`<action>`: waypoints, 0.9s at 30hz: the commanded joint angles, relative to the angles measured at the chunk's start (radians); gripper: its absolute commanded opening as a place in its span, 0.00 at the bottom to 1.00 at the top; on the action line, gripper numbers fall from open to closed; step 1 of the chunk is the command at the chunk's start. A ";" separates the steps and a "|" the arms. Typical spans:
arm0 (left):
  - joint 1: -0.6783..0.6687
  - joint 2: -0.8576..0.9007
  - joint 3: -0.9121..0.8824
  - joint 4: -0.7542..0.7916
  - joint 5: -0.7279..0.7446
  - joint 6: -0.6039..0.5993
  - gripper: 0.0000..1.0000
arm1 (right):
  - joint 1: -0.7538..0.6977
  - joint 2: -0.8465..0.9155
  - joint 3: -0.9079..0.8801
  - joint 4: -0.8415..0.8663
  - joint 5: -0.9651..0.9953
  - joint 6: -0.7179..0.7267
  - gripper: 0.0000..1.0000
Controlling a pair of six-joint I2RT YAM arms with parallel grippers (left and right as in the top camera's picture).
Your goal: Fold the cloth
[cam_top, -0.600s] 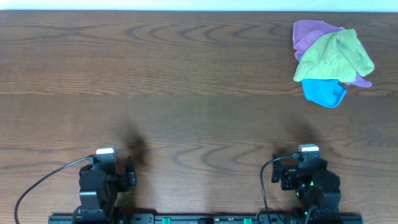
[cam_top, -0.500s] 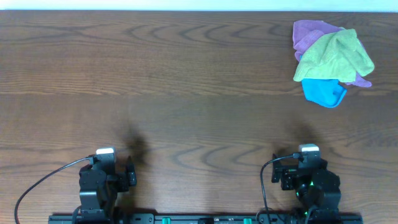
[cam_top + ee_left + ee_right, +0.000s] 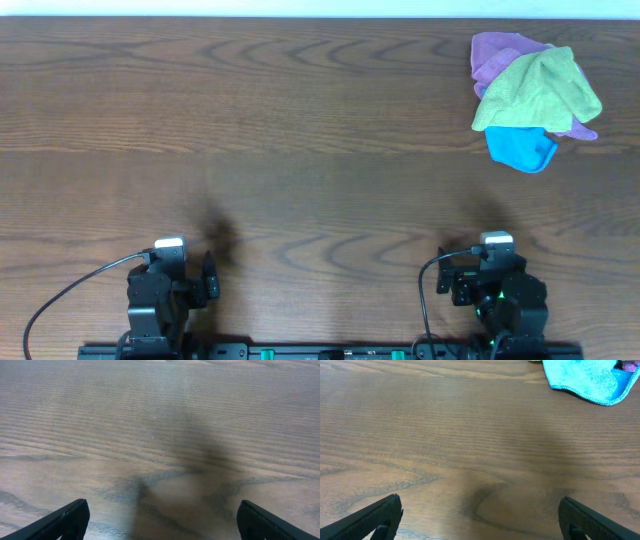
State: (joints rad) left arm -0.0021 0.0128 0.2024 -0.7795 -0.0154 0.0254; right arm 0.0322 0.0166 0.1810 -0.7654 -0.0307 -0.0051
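Observation:
The yellow-green cloth (image 3: pixel 540 88) lies crumpled at the far right of the table, on top of a purple cloth (image 3: pixel 497 56) and a bright blue cloth (image 3: pixel 521 148). My left gripper (image 3: pixel 210 278) sits open and empty at the near left edge; its wrist view (image 3: pixel 160 522) shows only bare wood between the fingers. My right gripper (image 3: pixel 447 280) sits open and empty at the near right edge, far from the cloths; its wrist view (image 3: pixel 480 517) shows bare wood and the blue cloth (image 3: pixel 587 379) at the top right.
The wooden table (image 3: pixel 300 150) runs to a pale far edge at the top. A black cable (image 3: pixel 70 285) loops by the left arm's base.

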 commanded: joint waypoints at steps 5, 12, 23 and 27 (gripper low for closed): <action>-0.005 -0.008 -0.023 -0.031 -0.010 -0.011 0.95 | 0.008 -0.011 -0.013 0.000 -0.011 -0.011 0.99; -0.005 -0.008 -0.023 -0.031 -0.010 -0.011 0.95 | 0.008 -0.011 -0.013 0.000 -0.011 -0.011 0.99; -0.005 -0.008 -0.023 -0.031 -0.010 -0.011 0.95 | 0.008 -0.011 -0.013 0.000 0.000 -0.011 0.99; -0.005 -0.008 -0.023 -0.032 -0.010 -0.011 0.95 | 0.007 -0.008 -0.006 -0.001 -0.004 0.016 0.99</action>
State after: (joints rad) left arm -0.0021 0.0128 0.2024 -0.7795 -0.0154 0.0254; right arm 0.0322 0.0166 0.1810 -0.7658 -0.0299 -0.0048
